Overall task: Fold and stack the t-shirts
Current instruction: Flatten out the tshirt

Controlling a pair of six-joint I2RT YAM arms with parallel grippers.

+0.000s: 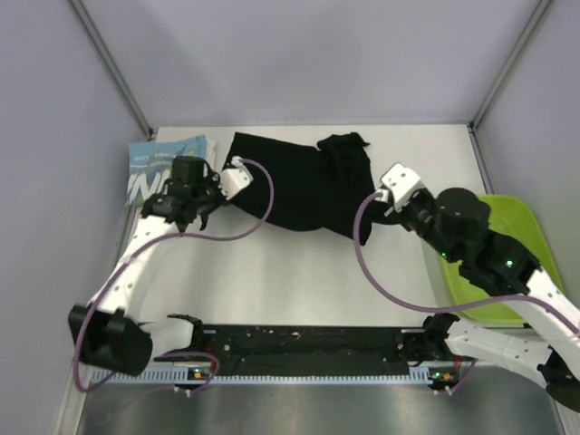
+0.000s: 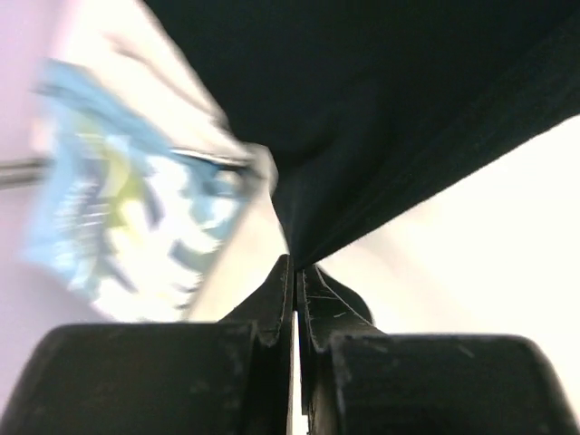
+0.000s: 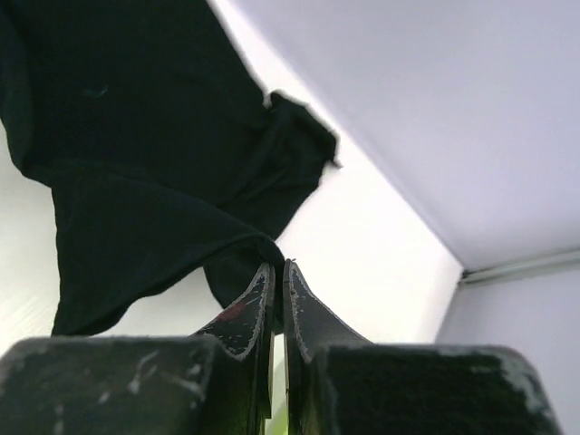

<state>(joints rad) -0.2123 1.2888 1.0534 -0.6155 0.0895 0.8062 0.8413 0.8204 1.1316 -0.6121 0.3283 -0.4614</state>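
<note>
From above, the black shirt (image 1: 299, 186) lies unfolded at the desk's (image 1: 299, 290) far middle, with the light blue shirt (image 1: 149, 172) near it at the far left. In the left wrist view, the left gripper (image 2: 294, 267) is pinched on the black cloth. In the right wrist view, the right gripper (image 3: 278, 269) is too, so folding looks barely begun and stacking is not yet done.

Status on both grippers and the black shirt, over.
Left gripper shut on black t-shirt, left edge. Right gripper shut on it, right edge. Blue t-shirt at far left. Nothing blocking.
</note>
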